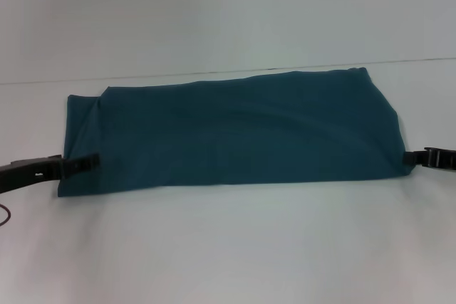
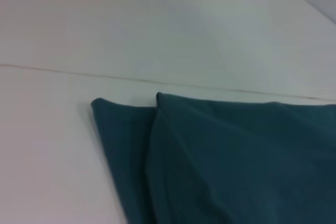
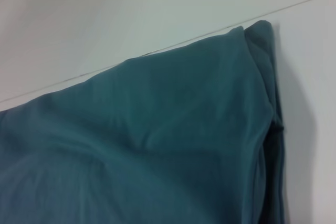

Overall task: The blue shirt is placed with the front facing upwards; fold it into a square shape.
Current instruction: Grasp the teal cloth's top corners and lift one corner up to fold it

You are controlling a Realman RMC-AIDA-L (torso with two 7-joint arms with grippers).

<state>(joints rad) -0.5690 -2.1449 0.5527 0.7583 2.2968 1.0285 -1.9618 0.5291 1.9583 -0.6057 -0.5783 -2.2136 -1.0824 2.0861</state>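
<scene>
The blue shirt [image 1: 235, 133] lies on the white table [image 1: 228, 247] as a long teal band running left to right, with plain cloth facing up and no lettering showing. My left gripper [image 1: 89, 162] is low at the shirt's left end near the front corner, its tip just over the edge. At the right end my right gripper [image 1: 412, 157] touches the cloth edge. The left wrist view shows layered folds of the shirt [image 2: 236, 166] with two corners. The right wrist view shows the shirt [image 3: 147, 145] with stacked edges at its end.
A thin seam [image 1: 214, 72] crosses the table behind the shirt. A dark cable loop [image 1: 4, 216] hangs at the left edge below my left arm. White tabletop stretches in front of and behind the shirt.
</scene>
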